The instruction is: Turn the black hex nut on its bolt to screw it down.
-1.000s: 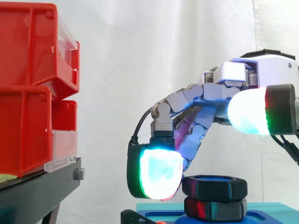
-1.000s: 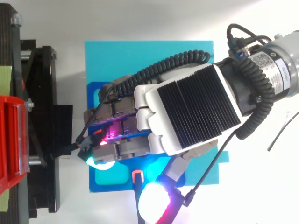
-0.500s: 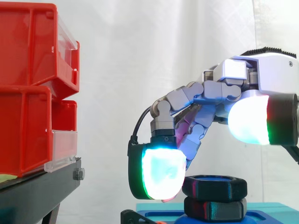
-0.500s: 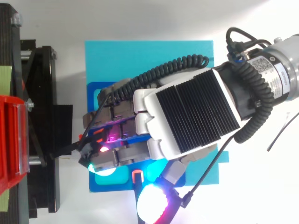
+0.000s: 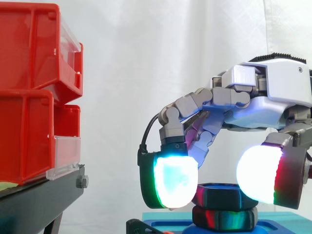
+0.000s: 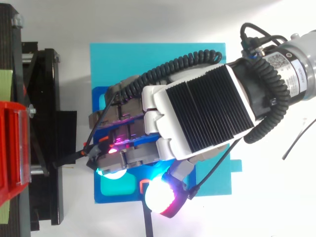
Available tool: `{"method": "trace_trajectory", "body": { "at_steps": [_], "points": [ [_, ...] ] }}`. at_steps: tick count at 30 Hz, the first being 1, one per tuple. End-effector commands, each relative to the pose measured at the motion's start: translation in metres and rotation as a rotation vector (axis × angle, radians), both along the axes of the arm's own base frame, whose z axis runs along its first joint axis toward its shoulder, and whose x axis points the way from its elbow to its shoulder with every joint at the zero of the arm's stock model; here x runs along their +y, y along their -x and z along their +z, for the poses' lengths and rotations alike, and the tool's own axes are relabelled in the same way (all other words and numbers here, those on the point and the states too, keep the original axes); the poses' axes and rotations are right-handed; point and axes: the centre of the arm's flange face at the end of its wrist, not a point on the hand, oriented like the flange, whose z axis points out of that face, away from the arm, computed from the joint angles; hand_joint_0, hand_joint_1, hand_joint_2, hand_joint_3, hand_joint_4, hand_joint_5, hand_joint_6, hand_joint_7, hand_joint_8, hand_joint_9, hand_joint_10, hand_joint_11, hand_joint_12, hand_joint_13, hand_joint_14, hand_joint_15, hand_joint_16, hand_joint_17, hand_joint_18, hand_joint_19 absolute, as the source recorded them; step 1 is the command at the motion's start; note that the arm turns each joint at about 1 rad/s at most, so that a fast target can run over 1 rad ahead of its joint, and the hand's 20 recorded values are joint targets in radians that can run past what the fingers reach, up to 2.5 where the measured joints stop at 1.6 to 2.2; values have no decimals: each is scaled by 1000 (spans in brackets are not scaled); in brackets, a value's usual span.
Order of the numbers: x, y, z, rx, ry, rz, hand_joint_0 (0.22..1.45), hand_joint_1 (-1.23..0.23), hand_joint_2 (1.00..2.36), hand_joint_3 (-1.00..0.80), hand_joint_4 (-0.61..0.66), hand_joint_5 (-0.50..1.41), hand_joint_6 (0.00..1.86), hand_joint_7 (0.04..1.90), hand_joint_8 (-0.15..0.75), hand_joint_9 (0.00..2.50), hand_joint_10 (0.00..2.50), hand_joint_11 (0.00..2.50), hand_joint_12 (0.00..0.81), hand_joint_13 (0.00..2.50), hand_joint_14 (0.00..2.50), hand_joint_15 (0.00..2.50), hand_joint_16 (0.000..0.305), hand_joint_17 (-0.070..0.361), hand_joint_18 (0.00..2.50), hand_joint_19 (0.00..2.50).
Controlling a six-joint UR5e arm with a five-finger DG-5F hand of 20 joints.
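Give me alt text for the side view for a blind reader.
A grey robot hand coming in from the right curls down around a black hex nut, with glowing pads at its left and right sides. Stacked red plastic bins sit on a black stand at left, before a white curtain.

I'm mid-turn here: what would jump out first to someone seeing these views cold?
The hand, low at the side view's right, its glowing pads curled round the black hex nut from both sides. Next, the red bins stacked at the left edge, and the teal base under the hand from above.
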Motion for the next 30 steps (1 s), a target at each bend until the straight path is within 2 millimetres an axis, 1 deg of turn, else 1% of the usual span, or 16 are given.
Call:
{"method": "trace_trajectory", "body": {
  "at_steps": [1,5,8,13,17,23,30],
  "points": [
    [0,0,0,2,0,1,471,-509,1000,-500,88,20,507,1184,327,1100,7,214,359,792,5,130,56,125,689,683],
    [-4,2,0,11,0,-4,472,-504,1000,-500,161,11,505,1209,334,1127,7,225,355,800,5,134,55,124,695,682],
    [-4,2,0,14,0,-2,472,-505,1000,-500,186,8,504,1246,332,1138,7,230,359,814,6,139,56,125,698,683],
    [-5,2,1,7,1,1,472,-482,1000,-500,204,8,502,1289,335,1146,7,230,358,819,6,140,55,125,701,680],
    [-8,0,5,-1,1,-2,471,-461,1000,-500,216,9,502,1291,332,1150,7,237,360,822,5,140,56,126,703,689],
    [-13,1,5,-1,1,-10,470,-445,1000,-500,213,10,502,1286,337,1156,7,227,361,823,6,146,56,126,711,689],
    [-29,4,5,-7,4,-5,467,-428,1000,-500,216,9,502,1268,335,1161,7,242,361,825,7,144,56,126,709,686]
  ]
}}
